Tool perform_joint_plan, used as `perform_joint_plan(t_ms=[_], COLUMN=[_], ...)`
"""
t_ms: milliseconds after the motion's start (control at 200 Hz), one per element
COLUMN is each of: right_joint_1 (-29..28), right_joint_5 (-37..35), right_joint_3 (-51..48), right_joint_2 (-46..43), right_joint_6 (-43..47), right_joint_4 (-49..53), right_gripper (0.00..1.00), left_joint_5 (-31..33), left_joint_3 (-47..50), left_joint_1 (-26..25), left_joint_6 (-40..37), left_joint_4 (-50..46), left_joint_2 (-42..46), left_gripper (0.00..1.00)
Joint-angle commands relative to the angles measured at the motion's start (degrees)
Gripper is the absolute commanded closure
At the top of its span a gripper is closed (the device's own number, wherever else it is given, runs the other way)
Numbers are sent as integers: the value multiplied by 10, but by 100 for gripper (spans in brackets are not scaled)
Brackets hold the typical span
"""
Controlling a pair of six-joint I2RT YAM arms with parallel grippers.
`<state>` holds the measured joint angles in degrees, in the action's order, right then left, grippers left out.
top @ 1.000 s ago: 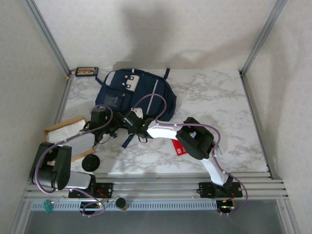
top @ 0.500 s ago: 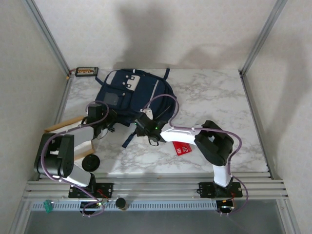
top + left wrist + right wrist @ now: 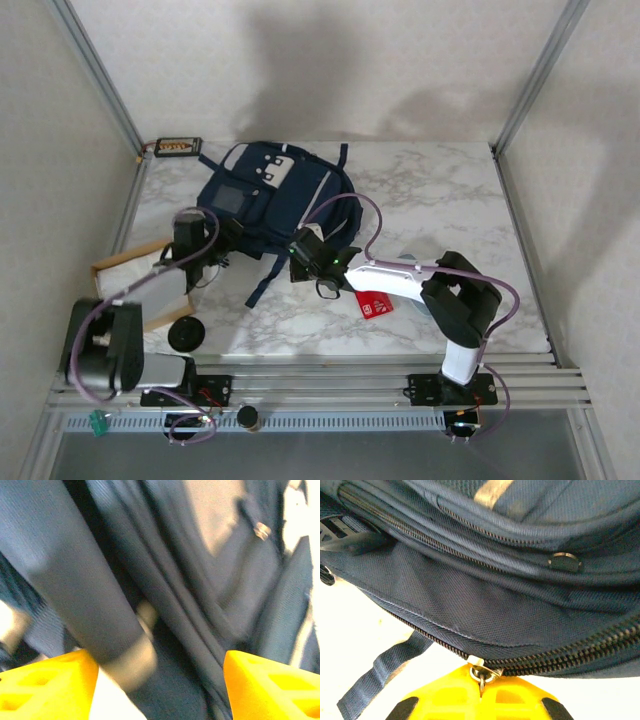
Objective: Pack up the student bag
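Zipper pull (image 3: 482, 673) pinched in my right gripper (image 3: 479, 686), left gripper (image 3: 157, 662) open at student bag (image 3: 265, 195); unanchored bag could drag, pull slipping.

Left arm (image 3: 100, 345) reaches from lower left up to centre-left, left gripper (image 3: 159, 680) fingers (image 3: 47, 682) spread wide at the bottom corners, probably open. Right arm (image 3: 395, 278) lies low, stretched left across centre; right gripper (image 3: 481, 680) pinched closed on zipper pull (image 3: 482, 672), bottom centre
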<state>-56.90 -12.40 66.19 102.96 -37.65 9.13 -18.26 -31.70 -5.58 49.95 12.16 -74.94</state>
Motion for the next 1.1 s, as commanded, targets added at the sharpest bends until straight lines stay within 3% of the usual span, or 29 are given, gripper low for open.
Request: perform_joint_plan(t_ms=[0, 165, 441, 526, 641, 796, 956, 1097], right_joint_1=[-3, -3, -4, -4, -4, 2, 40, 96], right_joint_5=[30, 39, 44, 45, 35, -8, -27, -11], right_joint_3=[3, -5, -12, -19, -24, -49, -97, -135], right_joint_2=[-22, -18, -13, -17, -23, -63, -131, -190], right_joint_6=[5, 2, -20, -23, -25, -17, -8, 10], right_joint_4=[17, 2, -13, -19, -5, 29, 66, 91], right_gripper=[100, 100, 100, 100, 100, 100, 100, 100], left_joint_5=[-4, 27, 83, 97, 126, 208, 198, 171], left_joint_3=[41, 82, 61, 30, 21, 32, 55, 33], left_joint_1=[-51, -144, -217, -225, -228, -224, -169, -116], left_joint_6=[98, 233, 375, 376, 396, 358, 312, 202], left_joint_4=[14, 112, 166, 168, 169, 113, 68, -21], left_joint_2=[60, 59, -47, -79, -95, -57, -1, 37], left_gripper=[32, 34, 41, 49, 71, 100, 100, 100])
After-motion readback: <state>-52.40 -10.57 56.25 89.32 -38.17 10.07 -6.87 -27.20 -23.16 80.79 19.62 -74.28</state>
